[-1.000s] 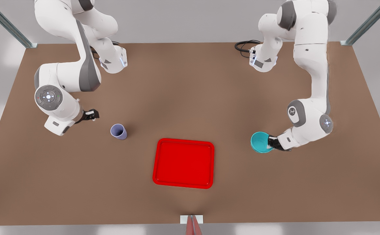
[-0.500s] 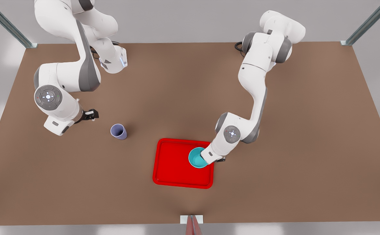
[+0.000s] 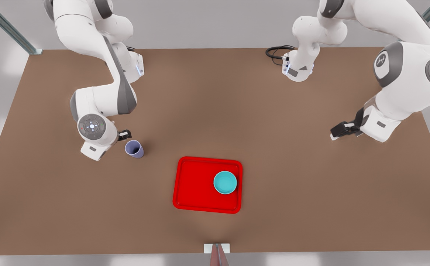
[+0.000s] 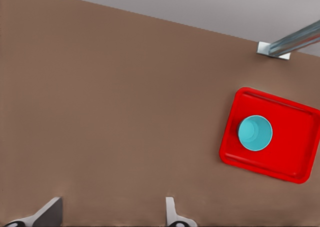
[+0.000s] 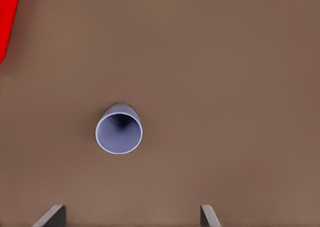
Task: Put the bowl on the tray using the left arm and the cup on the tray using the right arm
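1 bowl (image 3: 225,182) near tray (image 3: 192,184) rim

Surface (image 3: 215,111): matt brown, uniform, no grain or gloss, looks like fibreboard or laminate.

Tray (image 3: 196,184): bright red, smooth, plastic-looking, slight sheen along the raised rim.

Bowl (image 3: 225,182): turquoise, smooth, plain, plastic-like, soft satin finish.

Cup (image 3: 134,149): lavender, smooth, matt plastic look, interior darker.

Arm shells: glossy white moulded plastic with grey smooth joint sections.

Left end effector (image 3: 342,130) and right end effector (image 3: 124,135): black, matt bodies; fingers (image 4: 172,214) grey, dull.

Corner struts (image 3: 8,27): brushed metal, pale grey, ribbed.

Cable (image 3: 275,51): black, smooth rubbery sheath.
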Controlling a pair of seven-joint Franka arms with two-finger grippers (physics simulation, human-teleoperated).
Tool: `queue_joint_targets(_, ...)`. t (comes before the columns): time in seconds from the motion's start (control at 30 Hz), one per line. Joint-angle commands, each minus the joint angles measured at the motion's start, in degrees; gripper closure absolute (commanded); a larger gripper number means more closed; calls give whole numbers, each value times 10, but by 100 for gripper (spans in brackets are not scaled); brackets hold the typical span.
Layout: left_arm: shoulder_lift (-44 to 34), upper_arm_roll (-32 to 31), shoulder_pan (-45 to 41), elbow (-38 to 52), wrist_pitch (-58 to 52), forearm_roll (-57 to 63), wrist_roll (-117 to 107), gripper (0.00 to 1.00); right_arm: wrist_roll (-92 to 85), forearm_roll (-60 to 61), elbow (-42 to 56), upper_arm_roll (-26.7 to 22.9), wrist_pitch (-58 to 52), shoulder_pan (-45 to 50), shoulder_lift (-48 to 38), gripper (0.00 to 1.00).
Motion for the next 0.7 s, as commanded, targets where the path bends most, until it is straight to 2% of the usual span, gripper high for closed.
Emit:
queue_joint_targets(0.0,-48,-40,23,-80,-48,58,47,0,188,24,-45,-1,100,2,5,0)
queue_joint_targets(0.03,-49,-40,19,-85,-45,57,46,0,188,24,-108,-2,178,0,0,0)
queue_joint_targets(0.07,-40,-39,17,-76,-45,56,42,0,185,24,-132,-6,199,-3,0,0)
queue_joint_targets(0.17,-31,-39,16,-74,-42,55,39,0,176,24,-186,-32,294,-2,-1,0)
queue_joint_targets(0.27,-24,-40,-6,-74,-42,52,40,0,181,24,-212,-32,375,-8,-3,0)
queue_joint_targets(0.67,-12,-38,-19,-73,-45,50,40,0,181,45,-301,-46,429,-15,-1,0)
